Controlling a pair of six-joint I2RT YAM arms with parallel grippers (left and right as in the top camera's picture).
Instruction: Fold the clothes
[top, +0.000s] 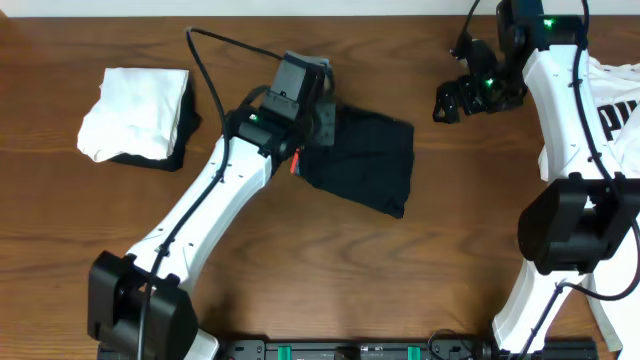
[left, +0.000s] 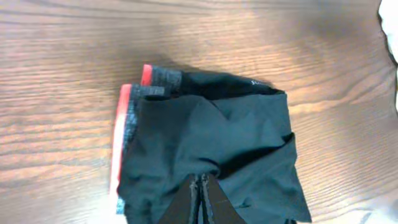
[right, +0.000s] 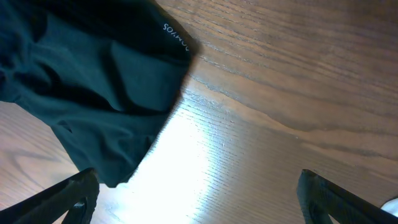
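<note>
While the left gripper (left: 202, 186) sits clenched over folded leggings (top: 370, 155) mid-table | right gripper (right: 199, 199) released, bare table (top: 460, 220) between | waistband (left: 118, 137) edge red | leggings' white lettering unreadable, T-shirt (top: 620, 100) print cut off

**Overhead Inspection: Garments and Arms on the Table**

We find the black leggings (top: 365, 160) lying as a compact folded bundle near the middle of the wooden table (top: 400, 270), with a sliver of red-orange waistband (top: 295, 165) showing at their left edge. The left gripper (top: 318, 118) sits over that left edge, its jaws hidden beneath the wrist. The right gripper (top: 458, 98) stands spread wide, apart from the leggings. At far left, we note white folded cloth (top: 135, 112) resting on a dark garment (top: 187, 125). A white T-shirt (top: 620, 110) with black lettering lies at the right edge.
</note>
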